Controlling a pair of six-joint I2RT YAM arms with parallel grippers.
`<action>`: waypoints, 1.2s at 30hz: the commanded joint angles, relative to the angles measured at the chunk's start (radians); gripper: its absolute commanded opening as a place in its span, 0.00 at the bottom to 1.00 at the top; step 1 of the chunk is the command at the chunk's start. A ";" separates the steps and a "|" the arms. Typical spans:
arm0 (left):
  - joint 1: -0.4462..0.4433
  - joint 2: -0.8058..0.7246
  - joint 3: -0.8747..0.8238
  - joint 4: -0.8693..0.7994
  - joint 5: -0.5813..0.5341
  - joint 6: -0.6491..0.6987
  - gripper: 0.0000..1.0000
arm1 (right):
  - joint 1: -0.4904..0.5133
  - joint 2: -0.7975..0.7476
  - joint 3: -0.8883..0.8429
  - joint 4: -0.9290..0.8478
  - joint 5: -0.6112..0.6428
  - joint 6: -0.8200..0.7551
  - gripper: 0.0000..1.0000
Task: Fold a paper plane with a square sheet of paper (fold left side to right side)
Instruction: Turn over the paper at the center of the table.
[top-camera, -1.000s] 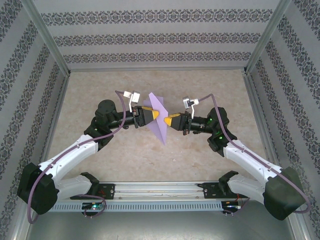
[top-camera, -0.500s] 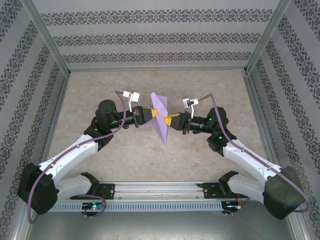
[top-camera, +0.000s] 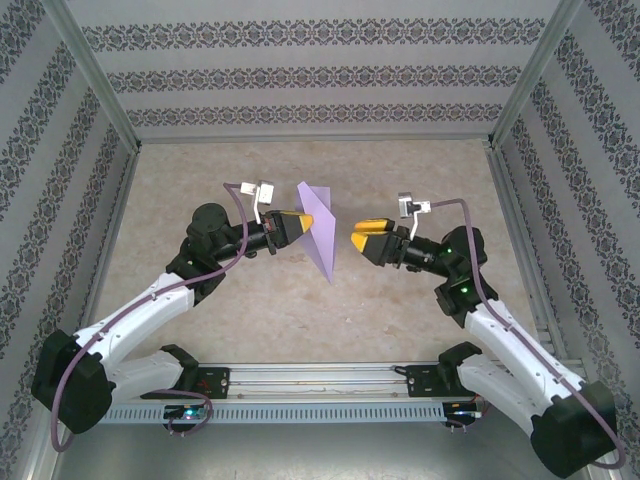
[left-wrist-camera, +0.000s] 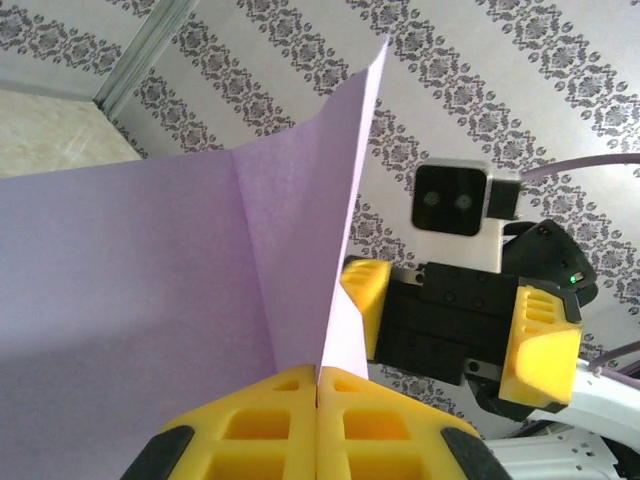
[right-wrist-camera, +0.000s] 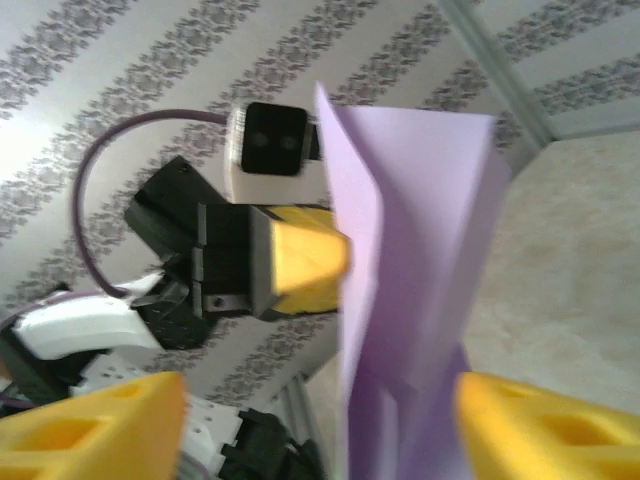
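1. The left gripper (top-camera: 304, 222) has closed on the left face of the lavender paper sheet (top-camera: 320, 235). Its wrist camera shows the yellow fingers pressed flat together with the sheet's lower edge pinched between them.
2. The sheet, already creased into a narrow pointed shape, stands on edge in the air above the table (top-camera: 400, 170). Its tip points down and toward the arms' bases, and it has barely shifted during the change of grip.
3. The right gripper (top-camera: 362, 236) has let go and drawn back to the right of the sheet, and bare table now shows between them. Its jaws stand wide apart, with nothing between them but open air in front of the sheet.
4. Judged from this, the sheet has passed from the right gripper to the left alone. That frees the right arm to take a fresh hold or press the next crease. A thin sheet held at one edge could sag or twist.
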 joint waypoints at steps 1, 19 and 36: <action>-0.018 -0.019 -0.009 0.088 -0.009 -0.018 0.06 | -0.015 -0.021 -0.049 -0.079 0.036 0.007 0.86; -0.039 0.003 -0.003 0.118 -0.012 -0.027 0.06 | 0.187 0.092 -0.051 0.039 0.109 0.050 0.91; -0.043 0.024 -0.003 0.130 -0.004 -0.054 0.06 | 0.196 0.147 0.040 0.019 0.136 0.012 0.46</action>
